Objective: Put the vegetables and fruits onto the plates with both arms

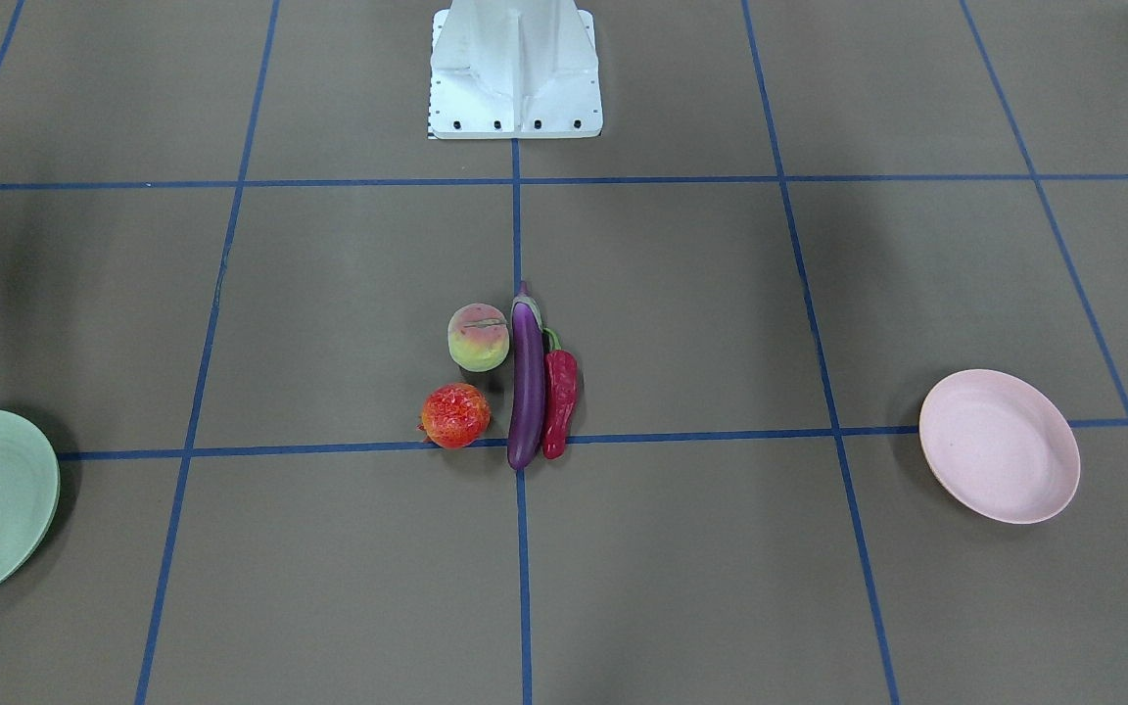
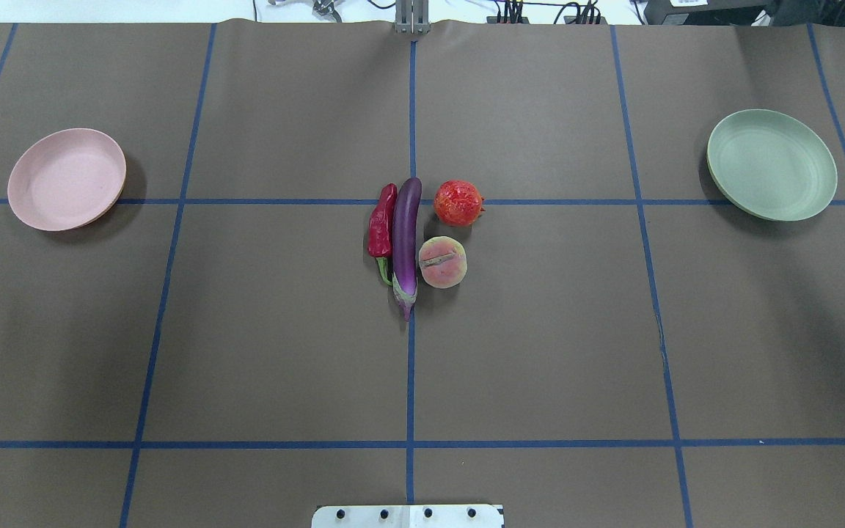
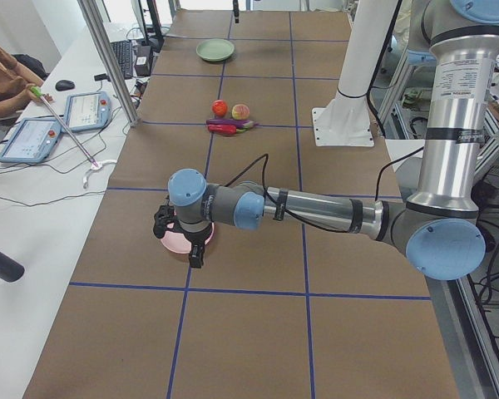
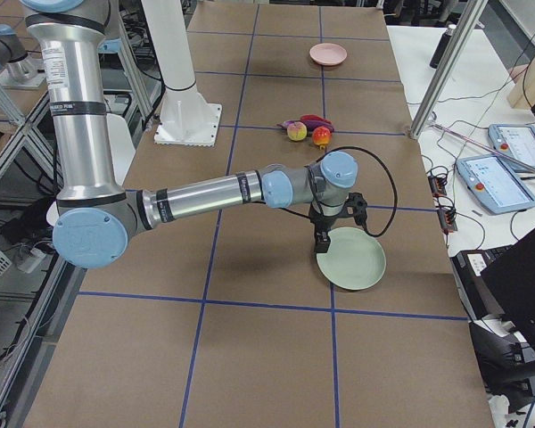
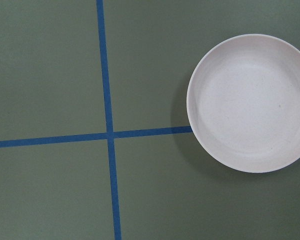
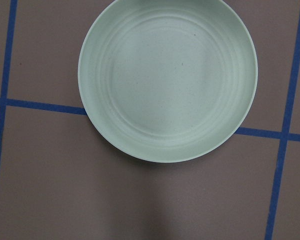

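1. Centre of the surface (image 1: 681, 313), front view: eggplant (image 1: 527, 382), chili (image 1: 559, 401), peach (image 1: 478, 337) and orange fruit (image 1: 455, 415) huddle together.
2. Overhead: pink plate (image 2: 67, 178) and green plate (image 2: 772, 163) sit wide apart, bare.
3. Side views: left pincer (image 3: 181, 243) above pink, right pincer (image 4: 339, 227) by green; both jaws are open. Best bet: left takes chili, right a fruit.

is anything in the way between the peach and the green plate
Nothing visible. Only bare table lies between the peach and the mint green plate. The orange-red fruit sits beside the peach, off that path.
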`<act>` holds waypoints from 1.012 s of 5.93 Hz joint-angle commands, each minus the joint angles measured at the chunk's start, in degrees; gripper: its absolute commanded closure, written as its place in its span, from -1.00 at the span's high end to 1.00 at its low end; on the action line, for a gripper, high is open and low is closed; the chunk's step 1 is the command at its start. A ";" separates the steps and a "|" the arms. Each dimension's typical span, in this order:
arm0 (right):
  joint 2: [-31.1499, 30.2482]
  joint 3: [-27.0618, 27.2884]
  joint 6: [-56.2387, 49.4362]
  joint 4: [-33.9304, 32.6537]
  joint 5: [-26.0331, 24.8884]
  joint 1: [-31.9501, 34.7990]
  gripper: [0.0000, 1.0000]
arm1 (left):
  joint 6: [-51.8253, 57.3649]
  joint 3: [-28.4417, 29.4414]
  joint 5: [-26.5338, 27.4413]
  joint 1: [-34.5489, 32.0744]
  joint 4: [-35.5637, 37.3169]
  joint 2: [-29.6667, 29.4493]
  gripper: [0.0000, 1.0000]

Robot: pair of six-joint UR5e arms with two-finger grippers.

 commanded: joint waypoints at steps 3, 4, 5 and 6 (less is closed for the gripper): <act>-2.42 1.01 -0.09 0.15 0.41 0.91 1.00 | -1.31 -0.34 -1.31 -1.07 -0.01 1.70 1.00; -2.42 0.84 -0.09 0.15 0.85 0.91 1.00 | -1.14 -1.46 -1.74 -1.07 -0.36 2.67 1.00; -2.42 0.84 0.08 0.15 1.11 0.91 1.00 | -1.31 -3.82 -1.84 -1.07 -0.28 3.64 1.00; -2.59 0.93 0.00 0.15 1.98 0.91 1.00 | -1.57 -4.37 -2.01 -0.99 -0.28 4.08 1.00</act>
